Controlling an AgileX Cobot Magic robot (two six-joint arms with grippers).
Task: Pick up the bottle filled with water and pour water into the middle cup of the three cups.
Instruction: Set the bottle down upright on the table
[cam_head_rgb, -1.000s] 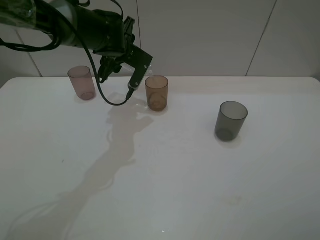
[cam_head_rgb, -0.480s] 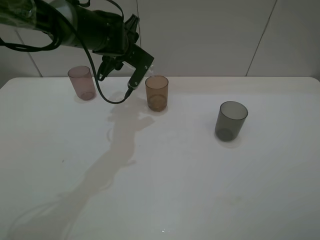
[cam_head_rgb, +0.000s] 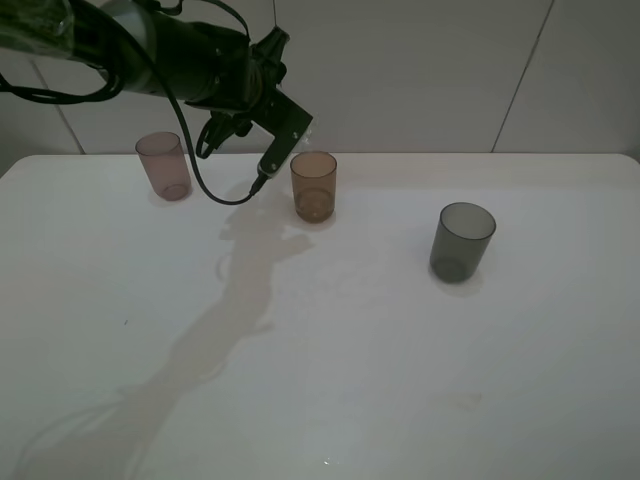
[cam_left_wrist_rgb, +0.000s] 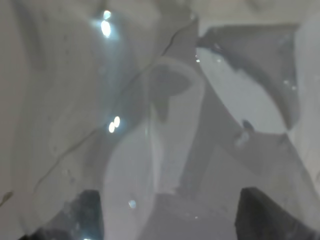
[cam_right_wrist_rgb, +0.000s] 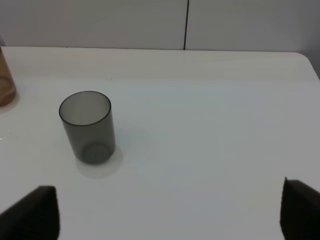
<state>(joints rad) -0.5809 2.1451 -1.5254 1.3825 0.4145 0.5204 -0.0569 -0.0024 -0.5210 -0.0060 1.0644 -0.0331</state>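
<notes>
My left gripper (cam_head_rgb: 286, 128) hangs above the table just left of the amber middle cup (cam_head_rgb: 313, 186) and is shut on the clear bottle (cam_left_wrist_rgb: 165, 125). The bottle fills the left wrist view between the dark fingers (cam_left_wrist_rgb: 89, 215). In the exterior view it is only a faint clear shape, tilted towards the amber cup's rim. The pink-mauve cup (cam_head_rgb: 164, 165) stands at the far left and the dark grey cup (cam_head_rgb: 461, 241) at the right. My right gripper (cam_right_wrist_rgb: 165, 210) is open and empty. It is out of the exterior view.
The white table (cam_head_rgb: 350, 350) ends at a tiled wall behind the cups. A black cable loops down from the left arm between the pink and amber cups. The amber cup's edge shows in the right wrist view (cam_right_wrist_rgb: 5, 80).
My left gripper has risen a little and turned, tipping the bottle further towards the amber cup. The cups and the right arm have not moved.
</notes>
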